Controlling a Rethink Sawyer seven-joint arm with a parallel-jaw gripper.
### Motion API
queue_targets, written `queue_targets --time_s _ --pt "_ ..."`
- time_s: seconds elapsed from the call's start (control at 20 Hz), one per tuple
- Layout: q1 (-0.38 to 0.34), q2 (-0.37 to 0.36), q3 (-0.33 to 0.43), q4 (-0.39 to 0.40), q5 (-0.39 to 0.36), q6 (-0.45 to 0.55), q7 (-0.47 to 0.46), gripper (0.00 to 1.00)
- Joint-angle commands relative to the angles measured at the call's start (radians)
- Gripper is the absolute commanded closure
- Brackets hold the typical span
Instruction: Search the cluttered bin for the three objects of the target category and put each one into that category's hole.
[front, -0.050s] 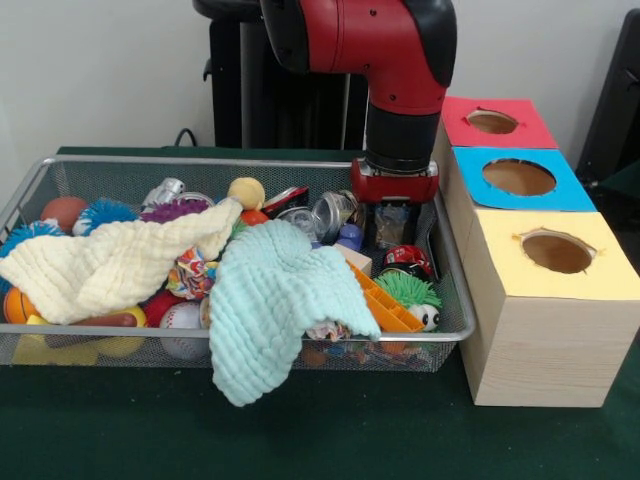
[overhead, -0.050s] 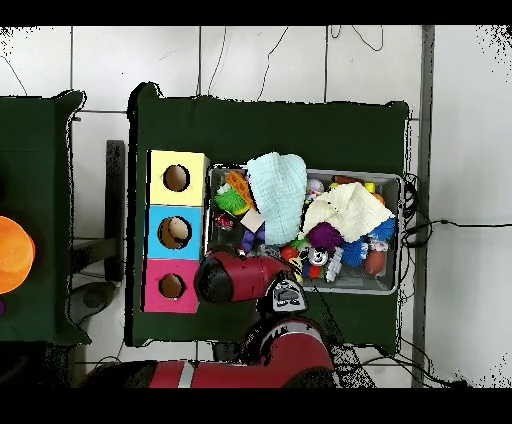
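Scanning from the left of the front view, I see the wire bin (front, -0.050s: 60, 170) packed with balls and toys, a cream cloth (front, -0.050s: 110, 265) draped over its left half and a pale green cloth (front, -0.050s: 270, 300) hanging over the near rim. Those cloths are my first worry: either could snag on me and drag out, or simply keep hiding what I am searching for, and I cannot yet say which pieces belong to the target category. Further right, my gripper (front, -0.050s: 392, 225) is down inside the bin's far right corner among cans and small toys; its fingers are parted, but I cannot tell whether it is holding anything. A blind lift here could bring up the wrong thing or tip a neighbour over the low rim. Right again stand the yellow box (front, -0.050s: 540, 290), blue box (front, -0.050s: 470, 180) and red box (front, -0.050s: 455, 120), each with a hole on top. No readable writing or brand shows anywhere.
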Motion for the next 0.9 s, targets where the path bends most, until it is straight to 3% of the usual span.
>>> queue_targets --time_s 0.05,0.35,0.7,0.9 --pt "0.014 0.077 0.083 0.007 -0.031 0.181 0.031 1.0" --pt "0.014 0.051 0.077 0.014 -0.036 0.173 0.03 1.0" --pt "-0.019 -0.168 0.112 0.087 -0.057 0.243 -0.024 1.0" --pt "-0.043 -0.229 0.133 0.105 -0.064 0.279 -0.038 1.0"
